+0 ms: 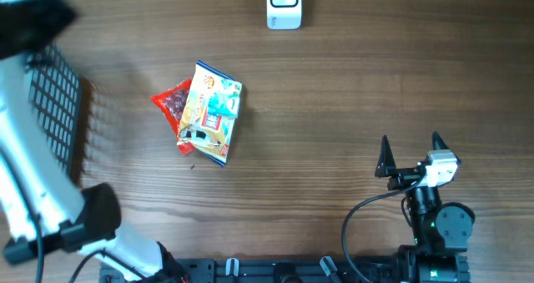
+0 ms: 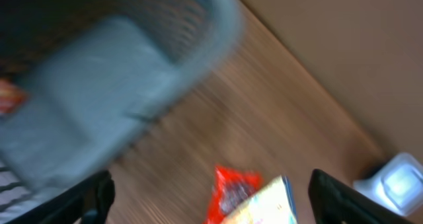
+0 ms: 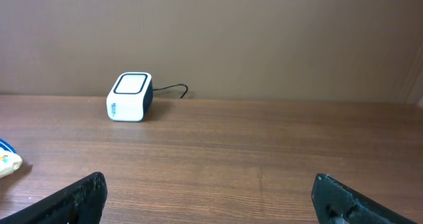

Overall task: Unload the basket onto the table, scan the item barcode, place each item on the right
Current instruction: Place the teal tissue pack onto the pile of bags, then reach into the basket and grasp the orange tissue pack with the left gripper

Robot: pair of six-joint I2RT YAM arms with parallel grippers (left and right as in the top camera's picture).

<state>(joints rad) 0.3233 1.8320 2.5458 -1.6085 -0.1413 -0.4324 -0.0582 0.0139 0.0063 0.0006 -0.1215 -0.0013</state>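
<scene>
L arm (image 1: 21,166) up over basket (image 1: 54,108), L gripper (image 2: 210,194) jaws spread, R gripper (image 1: 410,156) over right side of table, jaws spread

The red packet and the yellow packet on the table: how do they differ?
The yellow packet lies on top, fully visible; the red packet is partly hidden under it. The yellow packet shows busy printed pictures; the red packet is mostly one colour. Both are flat pouches lying on the table.
</scene>
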